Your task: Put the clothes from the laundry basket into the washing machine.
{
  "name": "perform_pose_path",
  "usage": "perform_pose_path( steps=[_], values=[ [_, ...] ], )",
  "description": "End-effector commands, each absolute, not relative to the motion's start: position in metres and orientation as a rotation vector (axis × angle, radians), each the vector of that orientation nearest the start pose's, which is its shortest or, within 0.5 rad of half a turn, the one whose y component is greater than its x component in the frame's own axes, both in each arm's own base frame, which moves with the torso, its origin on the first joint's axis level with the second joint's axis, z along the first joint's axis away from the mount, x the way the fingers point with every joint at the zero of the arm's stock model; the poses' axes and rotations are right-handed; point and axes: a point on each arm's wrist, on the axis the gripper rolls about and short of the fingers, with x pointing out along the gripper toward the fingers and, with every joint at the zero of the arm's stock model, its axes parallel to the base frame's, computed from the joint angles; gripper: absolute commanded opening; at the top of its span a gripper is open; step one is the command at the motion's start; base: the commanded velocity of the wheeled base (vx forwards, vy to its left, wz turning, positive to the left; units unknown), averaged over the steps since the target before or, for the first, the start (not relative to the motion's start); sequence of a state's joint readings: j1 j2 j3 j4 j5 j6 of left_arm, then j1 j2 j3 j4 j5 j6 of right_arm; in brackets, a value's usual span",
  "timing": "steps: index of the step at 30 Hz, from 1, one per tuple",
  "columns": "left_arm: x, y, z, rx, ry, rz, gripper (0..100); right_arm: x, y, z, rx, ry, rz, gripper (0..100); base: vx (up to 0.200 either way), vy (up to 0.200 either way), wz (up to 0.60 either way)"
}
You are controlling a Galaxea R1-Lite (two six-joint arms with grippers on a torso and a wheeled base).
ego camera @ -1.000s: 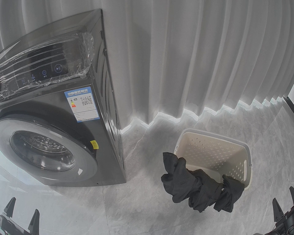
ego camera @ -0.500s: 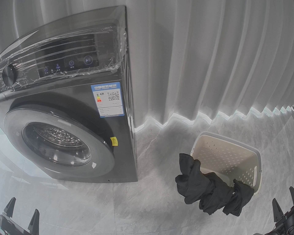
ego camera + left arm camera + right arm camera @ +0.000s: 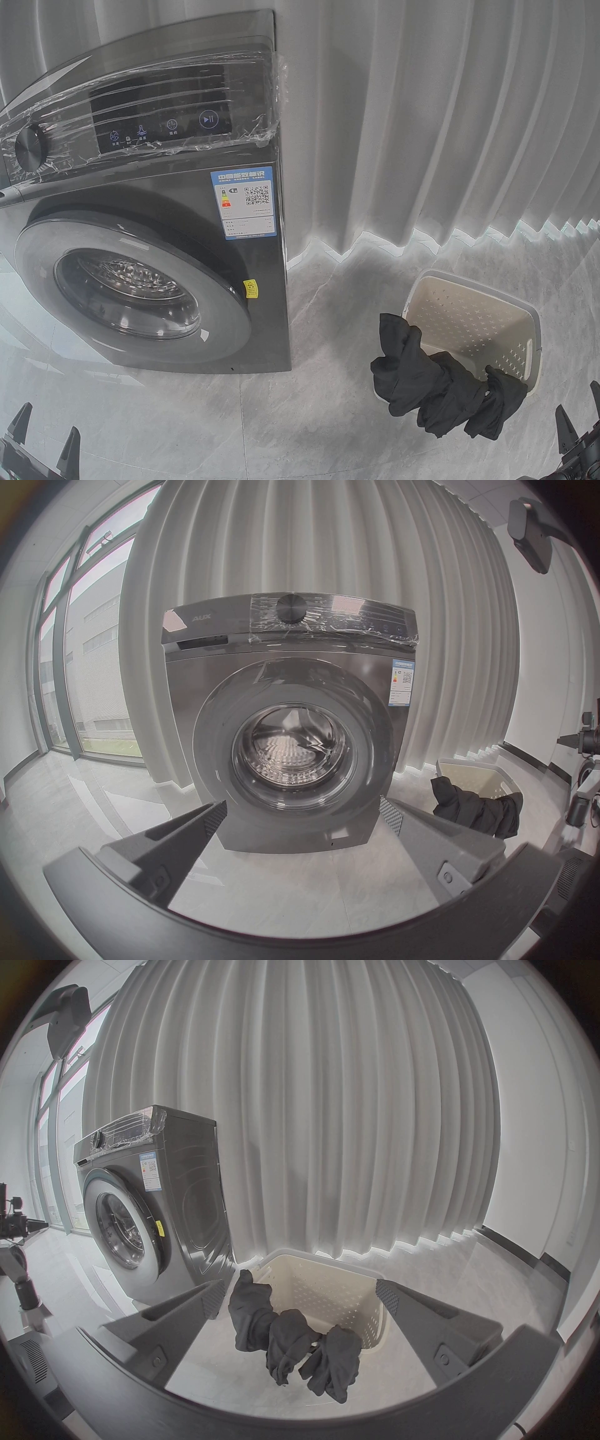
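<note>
As our view swings round, the washing machine (image 3: 156,206) slides further into frame while nothing on the floor has shifted, so we're lining up! The black clothes (image 3: 437,387) hang over the laundry basket (image 3: 475,312) rim, untouched. Left gripper (image 3: 302,808) and right gripper (image 3: 300,1288): jaws spread wide, empty, held low.

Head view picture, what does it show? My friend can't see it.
Black clothes hang over the near rim of a cream laundry basket on a grey floor. A dark washing machine with a round glass door stands to the left, before a white curtain.
</note>
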State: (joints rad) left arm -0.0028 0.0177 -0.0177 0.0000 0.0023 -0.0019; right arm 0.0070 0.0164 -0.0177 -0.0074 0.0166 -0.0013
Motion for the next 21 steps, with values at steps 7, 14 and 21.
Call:
perform_pose_path(
  steps=[7, 14, 21],
  values=[
    [-0.0226, 0.0001, 0.0755, -0.009, 0.003, 0.0, 100, -0.0222, 0.0002, 0.0764, -0.002, 0.0, 0.023, 100, 0.0, 0.086, 0.0],
    [-0.0226, 0.0001, 0.0755, -0.006, 0.003, 0.0, 100, -0.0222, 0.0002, 0.0763, -0.002, 0.002, 0.025, 100, 0.0, 0.086, 0.0],
    [-0.0226, 0.0001, 0.0757, -0.015, 0.002, 0.0, 100, -0.0222, 0.0002, 0.0764, -0.002, 0.0, 0.025, 100, 0.0, 0.057, 0.0]
  ],
)
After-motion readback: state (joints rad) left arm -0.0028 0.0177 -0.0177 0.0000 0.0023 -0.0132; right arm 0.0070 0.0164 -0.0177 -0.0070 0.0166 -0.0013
